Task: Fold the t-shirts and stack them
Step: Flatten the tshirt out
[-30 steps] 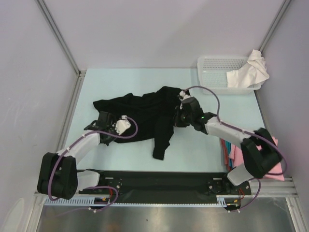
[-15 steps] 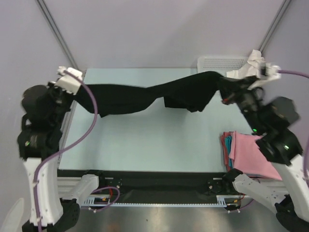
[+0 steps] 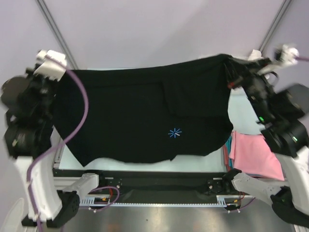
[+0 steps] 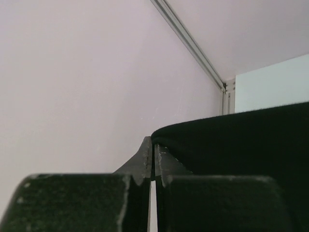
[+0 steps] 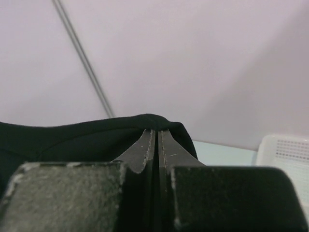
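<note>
Soft, light black t-shirt [image 3: 145,116] hangs limp across mid-frame; left fingers [image 4: 142,162] & right fingers [image 5: 142,147] each pinch a top corner; prob. the best hold, tho thin cloth may slip.

Through the left wrist camera I am seeing my left pincer [image 4: 153,153] pressing its two dark fingers [image 4: 139,166] together, with only a hairline slit between them. The black t-shirt [image 4: 241,145] is sitting clamped at the tips. Its rounded edge is running off to the right of the pincer, filling the space beside the right finger. Beyond the tips, a pale lilac wall [image 4: 72,72] is taking up most of the view. A metal rail [image 4: 188,36] is slanting down above the pincer toward the right, meeting a pale table [image 4: 273,77] that is showing just above the cloth.
</note>
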Available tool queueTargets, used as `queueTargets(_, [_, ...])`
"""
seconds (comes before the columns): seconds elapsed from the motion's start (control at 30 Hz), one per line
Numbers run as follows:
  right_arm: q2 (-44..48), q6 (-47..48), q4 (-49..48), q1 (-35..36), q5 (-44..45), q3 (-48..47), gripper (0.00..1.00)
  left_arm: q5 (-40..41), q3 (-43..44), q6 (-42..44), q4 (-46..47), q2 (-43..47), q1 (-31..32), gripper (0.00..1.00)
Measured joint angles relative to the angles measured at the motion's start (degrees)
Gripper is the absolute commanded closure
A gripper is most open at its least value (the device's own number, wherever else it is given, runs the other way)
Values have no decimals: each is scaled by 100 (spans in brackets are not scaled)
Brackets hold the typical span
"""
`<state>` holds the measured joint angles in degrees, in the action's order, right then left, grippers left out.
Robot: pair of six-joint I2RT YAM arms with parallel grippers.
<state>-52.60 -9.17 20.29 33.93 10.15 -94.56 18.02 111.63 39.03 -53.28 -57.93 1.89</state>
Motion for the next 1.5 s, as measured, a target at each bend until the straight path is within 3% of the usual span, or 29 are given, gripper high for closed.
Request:
queueTargets(0.17, [-1558,94,-400,-682,-282,-234,100,234,-1117,219,1113,-964,-26,100])
queueTargets(0.37, [-3595,-129,-1296,-1386,-682,-149,100,219,-1486,184,2153,-2914,-114,100])
queueTargets(0.6, [-5849,-352,-2452,-1606,-896,-219,100,101,-1499,-127,3165,-4690,-173,100])
queueTargets(0.77, [-7475,-570,-2503,-1657,-872,-1462,97,225,-625,-323,3534,-6284,-297,98])
queueTargets(0.8, [-7792,-595,-2444,-1672,-837,-1834,90,247,-396,-358,3556,-6577,-315,93])
queueTargets(0.83, [-8048,-629,-2391,-1687,-793,-2135,83,260,-149,-376,3517,-6854,-321,63])
queueTargets(0.87, [-8207,-662,-2337,-1698,-750,-2358,61,271,68,-393,3495,-7071,-330,39])
queueTargets(0.93, [-8485,-702,-2129,-1729,-612,-2830,44,286,542,-450,3327,-7425,-343,6])
queueTargets(0.97, [-8553,-688,-2000,-1735,-551,-3014,26,304,758,-463,3268,-7545,-343,2])
queueTargets(1.0, [-8577,-682,-1847,-1740,-494,-3171,23,315,931,-514,3189,-7608,-343,0])
queueTargets(1.1, [-8535,-520,-1384,-1755,-317,-3530,18,310,1283,-595,2973,-7584,-343,0])
queueTargets(1.2, [-8172,-402,-813,-1738,-118,-3421,17,26,1003,-680,2796,-7130,-343,0])
queueTargets(1.3, [-7178,-323,-264,-1670,42,-2317,18,-579,-621,-603,2651,-5779,-354,2])
queueTargets(1.37, [-6304,-326,-48,-1596,76,-1161,18,-1091,-1917,-350,2608,-4673,-358,10])
queueTargets(1.5, [-4743,-540,468,-1419,-11,754,19,-2072,-4092,490,2138,-2498,-413,13])
